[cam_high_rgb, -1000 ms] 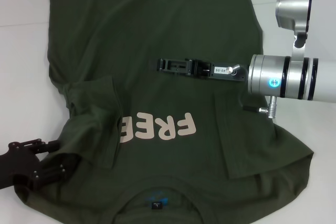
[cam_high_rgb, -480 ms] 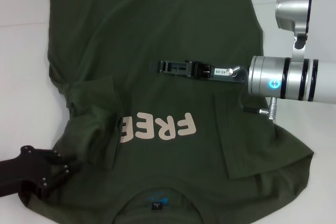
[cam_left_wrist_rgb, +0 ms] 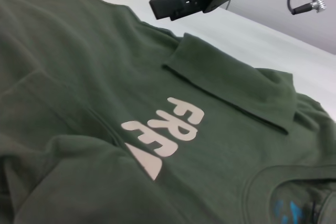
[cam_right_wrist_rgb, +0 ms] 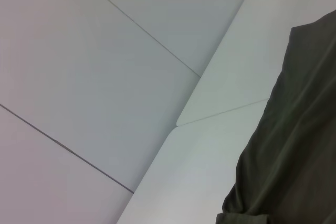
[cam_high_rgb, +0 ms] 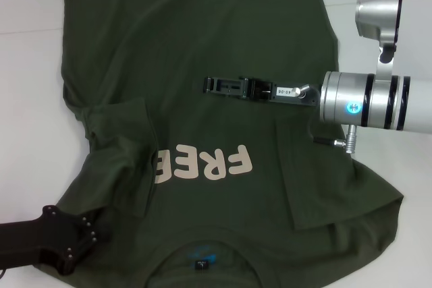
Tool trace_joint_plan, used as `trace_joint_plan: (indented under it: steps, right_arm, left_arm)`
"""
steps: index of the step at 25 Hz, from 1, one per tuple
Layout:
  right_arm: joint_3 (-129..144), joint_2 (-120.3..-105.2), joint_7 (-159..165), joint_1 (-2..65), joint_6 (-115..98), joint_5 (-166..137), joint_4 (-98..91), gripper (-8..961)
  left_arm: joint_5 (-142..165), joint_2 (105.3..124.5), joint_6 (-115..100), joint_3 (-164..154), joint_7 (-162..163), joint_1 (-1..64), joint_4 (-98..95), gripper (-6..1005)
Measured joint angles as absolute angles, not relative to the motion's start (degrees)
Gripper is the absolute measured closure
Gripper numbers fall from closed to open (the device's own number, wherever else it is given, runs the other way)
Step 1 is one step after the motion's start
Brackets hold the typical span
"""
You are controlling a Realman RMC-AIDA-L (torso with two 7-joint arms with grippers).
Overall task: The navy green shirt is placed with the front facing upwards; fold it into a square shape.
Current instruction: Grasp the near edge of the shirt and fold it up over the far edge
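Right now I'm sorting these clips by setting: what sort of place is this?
Probably a robot lab or test bench rather than a home. The navy green shirt lies spread on a bare white table, plain white panelled walls stand behind, and nothing domestic is in view.

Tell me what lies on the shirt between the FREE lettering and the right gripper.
Nothing but bare green shirt cloth: the head view shows no object between the FREE lettering and the right gripper hovering above.

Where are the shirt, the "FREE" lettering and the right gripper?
shirt (cam_high_rgb: pixel 202 38): head view, plain lower body.
"FREE" lettering (cam_high_rgb: pixel 212 164): head view, middle letters.
right gripper (cam_high_rgb: pixel 210 85): head view, black fingertip end.
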State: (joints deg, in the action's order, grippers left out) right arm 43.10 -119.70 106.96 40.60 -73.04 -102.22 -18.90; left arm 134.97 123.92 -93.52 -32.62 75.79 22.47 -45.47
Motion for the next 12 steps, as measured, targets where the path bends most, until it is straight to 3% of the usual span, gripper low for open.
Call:
trace_joint_plan:
  steps: [12]
  right_arm:
    - [43.1, -119.7, 106.8, 40.5, -73.0, -102.2, -18.9, 77]
  left_arm:
    - [129.9, 123.58, -97.1, -30.2, 76.0, 22.7, -49.0, 999]
